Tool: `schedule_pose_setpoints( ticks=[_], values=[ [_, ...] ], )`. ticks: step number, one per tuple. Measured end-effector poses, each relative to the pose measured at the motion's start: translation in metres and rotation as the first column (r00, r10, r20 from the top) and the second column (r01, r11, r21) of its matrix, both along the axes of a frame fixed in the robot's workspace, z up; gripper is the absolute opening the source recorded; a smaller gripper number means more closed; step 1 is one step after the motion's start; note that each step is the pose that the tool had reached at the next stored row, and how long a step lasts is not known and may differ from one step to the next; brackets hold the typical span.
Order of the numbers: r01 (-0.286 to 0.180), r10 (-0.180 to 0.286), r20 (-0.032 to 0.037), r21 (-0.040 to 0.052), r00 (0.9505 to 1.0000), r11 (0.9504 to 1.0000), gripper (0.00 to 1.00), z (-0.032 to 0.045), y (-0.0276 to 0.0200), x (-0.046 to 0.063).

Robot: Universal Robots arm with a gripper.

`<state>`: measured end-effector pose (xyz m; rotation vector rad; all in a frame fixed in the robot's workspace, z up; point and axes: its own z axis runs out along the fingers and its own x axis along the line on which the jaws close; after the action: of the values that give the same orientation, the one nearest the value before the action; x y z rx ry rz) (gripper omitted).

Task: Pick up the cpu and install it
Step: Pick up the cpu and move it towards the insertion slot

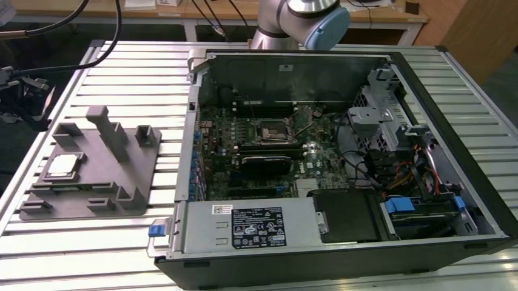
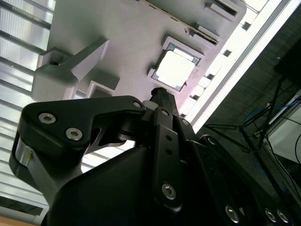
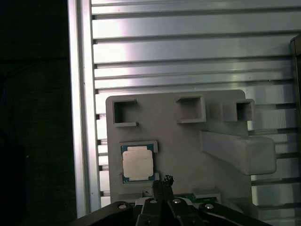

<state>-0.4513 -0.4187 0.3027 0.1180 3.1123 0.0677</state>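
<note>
The cpu is a small square chip with a shiny silver top. It lies flat in a recess of the grey fixture plate on the exterior view's left. Both wrist views look down on the cpu in its pale-rimmed seat. My gripper hangs above the fixture, close beside the chip and apart from it. Its black fingers are pressed together with nothing between them.
An open computer case lies on the slatted metal table, with the black motherboard socket near its middle. Grey upright blocks rise from the fixture. The table's edge runs close to the cpu.
</note>
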Motion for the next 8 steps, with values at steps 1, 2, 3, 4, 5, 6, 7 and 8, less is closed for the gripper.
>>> schedule_pose_setpoints(
  ticks=[1,2,3,4,5,6,7,8],
  values=[
    [0.0,0.0,0.0,0.0,1.0,1.0,0.11,-0.0005,0.0,-0.0001],
    [0.0,0.0,0.0,0.0,1.0,1.0,0.11,-0.0009,0.0,-0.0003],
    [0.0,0.0,-0.0001,0.0,1.0,1.0,0.11,-0.0013,0.0,-0.0004],
    [0.0,0.0,0.0001,0.0001,1.0,1.0,0.11,-0.002,0.0,-0.0005],
    [0.0,0.0,0.0001,0.0,1.0,1.0,0.11,-0.0025,0.0,-0.0005],
    [0.0,0.0,0.0,0.0,1.0,1.0,0.11,-0.0031,0.0,-0.0006],
    [0.0,0.0,0.0,0.0,1.0,1.0,0.11,-0.0037,0.0,-0.0007],
    [0.0,0.0,0.0,0.0,1.0,1.0,0.11,-0.0045,0.0,-0.0008]
  ],
)
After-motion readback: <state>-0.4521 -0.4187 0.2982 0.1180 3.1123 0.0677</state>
